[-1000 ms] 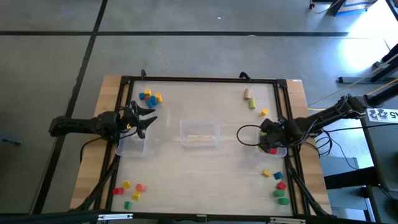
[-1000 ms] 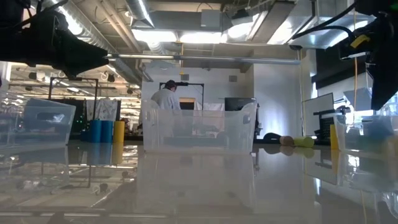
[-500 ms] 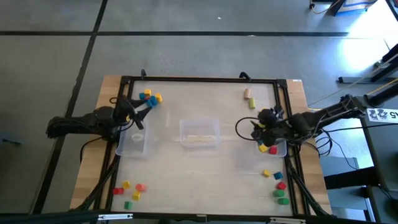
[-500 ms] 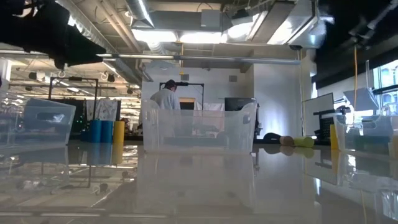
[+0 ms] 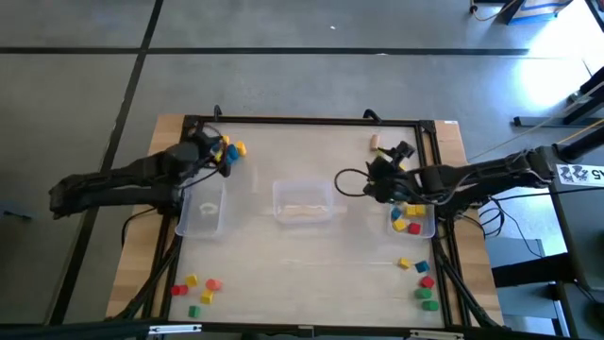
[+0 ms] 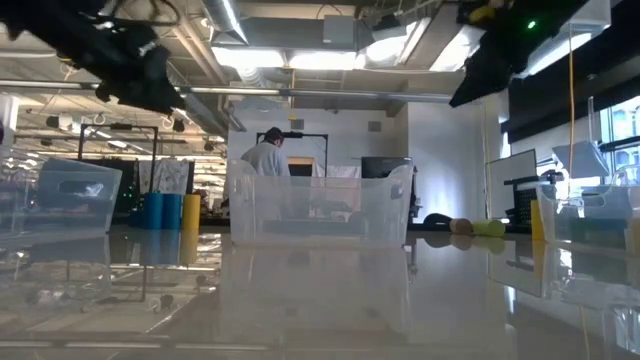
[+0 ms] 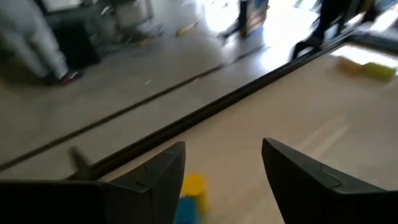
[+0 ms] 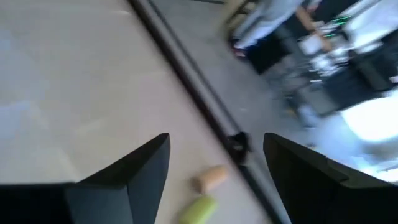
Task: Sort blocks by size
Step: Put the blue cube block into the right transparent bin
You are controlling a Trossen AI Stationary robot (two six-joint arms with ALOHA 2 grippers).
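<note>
While both grippers hang spread and empty, the left gripper (image 5: 219, 154) is well above the yellow block (image 5: 239, 148), nearer than the right gripper (image 5: 379, 174) is to the green cylinder (image 5: 383, 158).

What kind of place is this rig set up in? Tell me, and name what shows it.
Most likely a robotics lab or workshop. The low view shows exposed ceiling ducts with strip lights, a person at equipment in the background, and monitors. The table stands on a bare concrete floor.

no whole word legible, cut-off letters on a sign (image 5: 586, 174) at right edge
</note>
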